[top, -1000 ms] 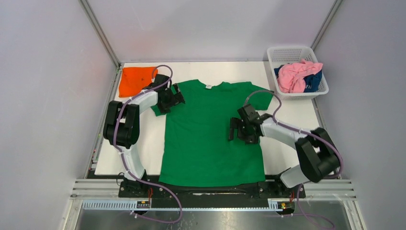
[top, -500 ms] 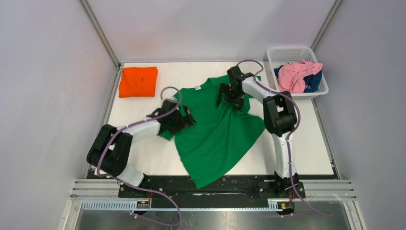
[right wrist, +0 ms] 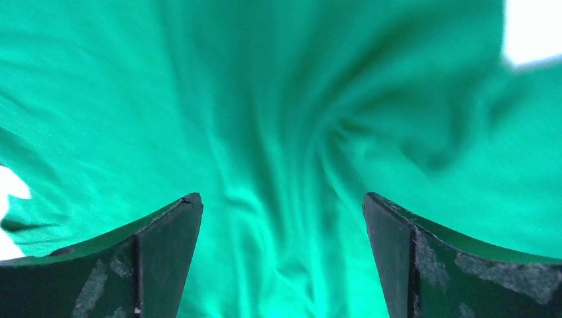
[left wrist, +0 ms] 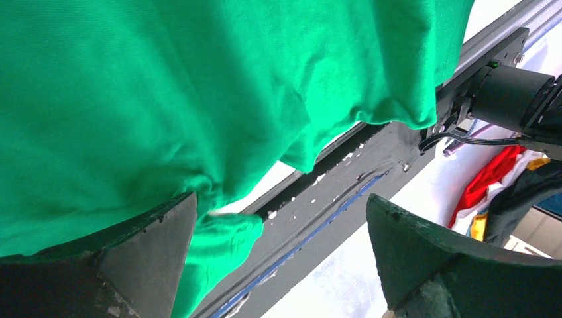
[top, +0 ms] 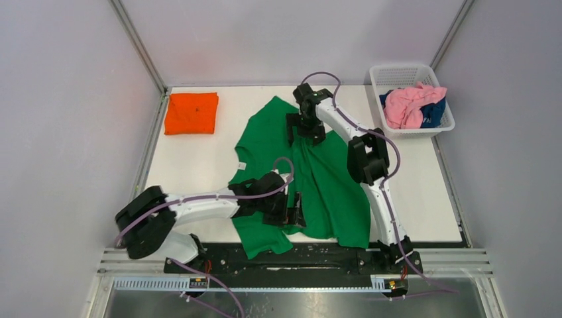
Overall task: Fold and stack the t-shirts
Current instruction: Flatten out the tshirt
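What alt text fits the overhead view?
A rumpled bright green cloth t-shirt sprawls across a white table, left robot pincer near its front edge, right pincer at its far end. A folded orange t-shirt lies far left; a white basket far right holds pink and navy shirts.

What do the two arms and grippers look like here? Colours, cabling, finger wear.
White links with bulky black joints on the left arm and right arm alike. A lilac cable loops along each. The left gripper and right gripper are black; their fingers are dark wedges, scuffed grey. No markings visible.
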You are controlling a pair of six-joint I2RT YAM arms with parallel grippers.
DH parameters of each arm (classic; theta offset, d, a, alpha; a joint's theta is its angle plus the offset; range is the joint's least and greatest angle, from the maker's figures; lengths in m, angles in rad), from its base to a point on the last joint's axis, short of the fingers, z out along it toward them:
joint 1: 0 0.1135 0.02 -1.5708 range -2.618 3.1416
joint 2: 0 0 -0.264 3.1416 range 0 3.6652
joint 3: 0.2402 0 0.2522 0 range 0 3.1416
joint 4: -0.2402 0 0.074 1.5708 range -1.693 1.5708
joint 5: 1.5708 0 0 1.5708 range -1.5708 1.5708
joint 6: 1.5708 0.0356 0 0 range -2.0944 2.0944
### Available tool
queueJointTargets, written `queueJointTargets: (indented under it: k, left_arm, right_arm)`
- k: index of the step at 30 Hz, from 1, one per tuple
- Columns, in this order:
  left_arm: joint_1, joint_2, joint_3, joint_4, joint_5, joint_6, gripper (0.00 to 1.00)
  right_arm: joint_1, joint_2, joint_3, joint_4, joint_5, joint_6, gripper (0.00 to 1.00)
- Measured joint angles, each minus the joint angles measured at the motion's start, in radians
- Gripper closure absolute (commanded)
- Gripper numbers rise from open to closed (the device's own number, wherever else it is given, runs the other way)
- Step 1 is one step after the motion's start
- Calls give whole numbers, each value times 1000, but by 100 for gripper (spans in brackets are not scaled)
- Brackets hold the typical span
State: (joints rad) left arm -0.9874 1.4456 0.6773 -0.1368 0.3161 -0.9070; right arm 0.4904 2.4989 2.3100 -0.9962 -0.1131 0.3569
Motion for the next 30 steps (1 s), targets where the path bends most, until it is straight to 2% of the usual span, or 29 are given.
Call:
queueJointTargets:
  k: [4,7,10,13,16,19,27,30]
  left_arm:
    - [5,-117,32,-135,-98,33,1]
    - [37,-203,58,-196,-174,50,1]
    - [148,-249,90,-232,-238,70,1]
    - [270,-209,142,-238,-276,92,1]
    - [361,-95,227,-240,-277,118,1]
    - [413,61,336,-243,-279,137,1]
    - [446,426,576,-289,-317,166,1]
    - [480,470,620,-307,-318,167,1]
  right_arm:
    - [-2,-253,-299,40,124,-13,1]
    - [-9,-504,-542,127,171,-11,1]
    - [-13,-722,-743,225,181,3,0]
    - [-13,-822,-888,314,166,21,0]
    - [-13,-788,-958,369,139,34,0]
    - [-16,-686,-969,413,93,44,0]
    - [-72,-534,-959,492,-26,82,1]
    - [-143,-523,-958,525,-90,109,1]
